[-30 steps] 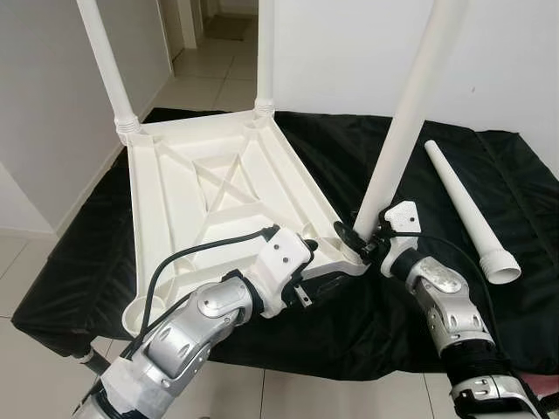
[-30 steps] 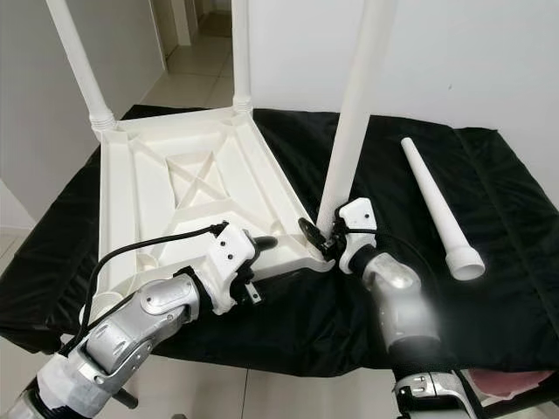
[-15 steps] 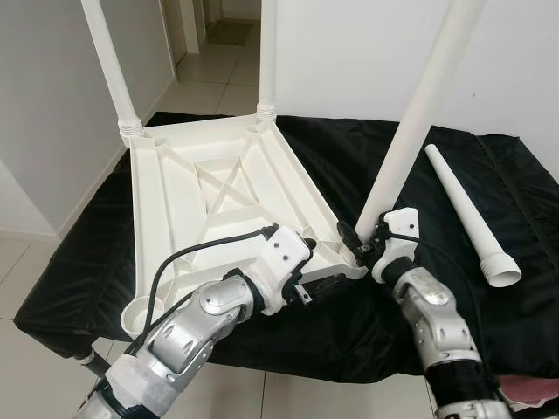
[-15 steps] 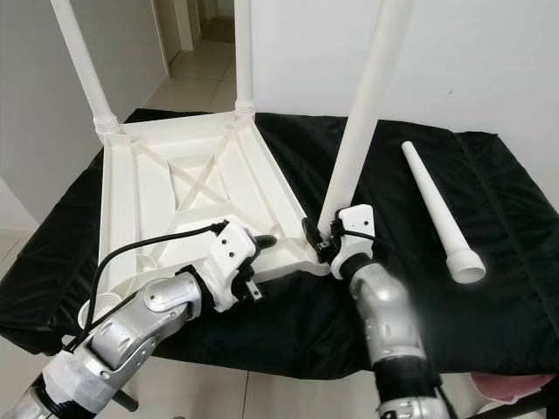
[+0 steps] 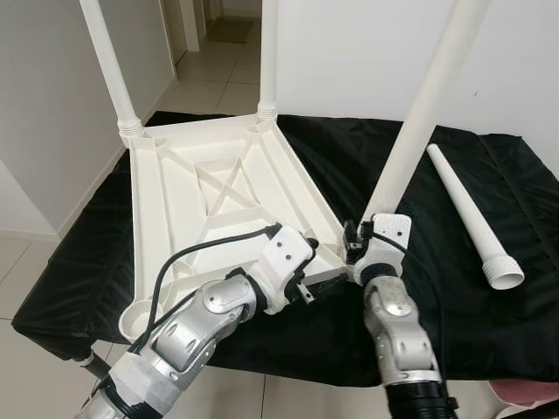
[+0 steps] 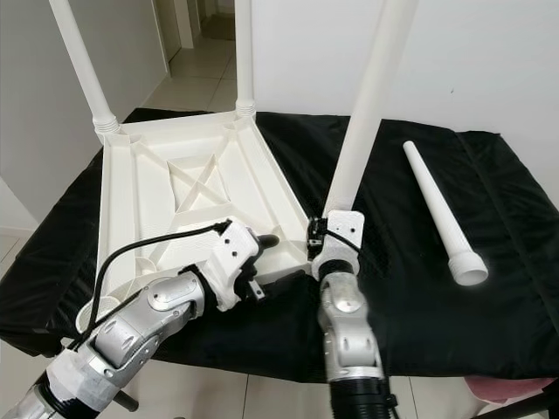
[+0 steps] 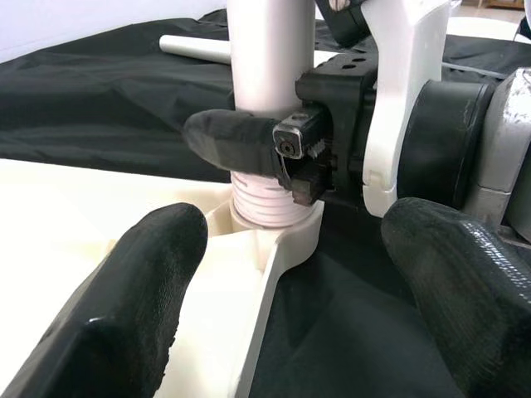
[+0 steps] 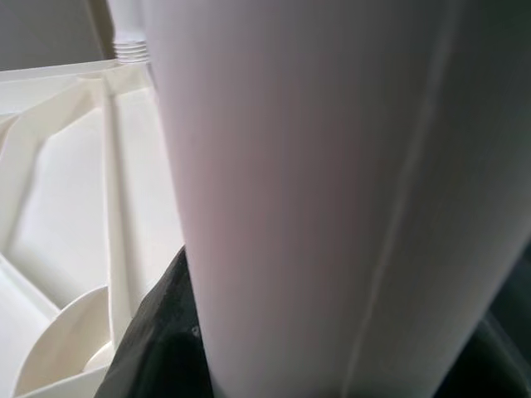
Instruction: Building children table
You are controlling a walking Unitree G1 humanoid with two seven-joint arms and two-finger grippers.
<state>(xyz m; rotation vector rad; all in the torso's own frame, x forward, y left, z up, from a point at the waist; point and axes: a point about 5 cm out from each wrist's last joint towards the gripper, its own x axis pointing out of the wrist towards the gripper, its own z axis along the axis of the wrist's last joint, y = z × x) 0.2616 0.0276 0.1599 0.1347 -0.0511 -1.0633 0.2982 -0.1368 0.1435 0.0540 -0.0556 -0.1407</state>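
While the upturned tabletop (image 5: 210, 192) lay on the black-draped table (image 5: 454, 288), the third leg (image 5: 419, 113), leaning toward 1 o'clock, was clenched at its base by the right gripper (image 7: 286, 149); the left gripper (image 7: 282, 265) was held released, just beside the corner socket (image 7: 265, 220).

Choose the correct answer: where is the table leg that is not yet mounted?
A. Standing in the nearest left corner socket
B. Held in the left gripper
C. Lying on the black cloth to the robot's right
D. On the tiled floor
C: the loose leg lies flat on the black cloth, to the right of the upturned tabletop, touching neither gripper.
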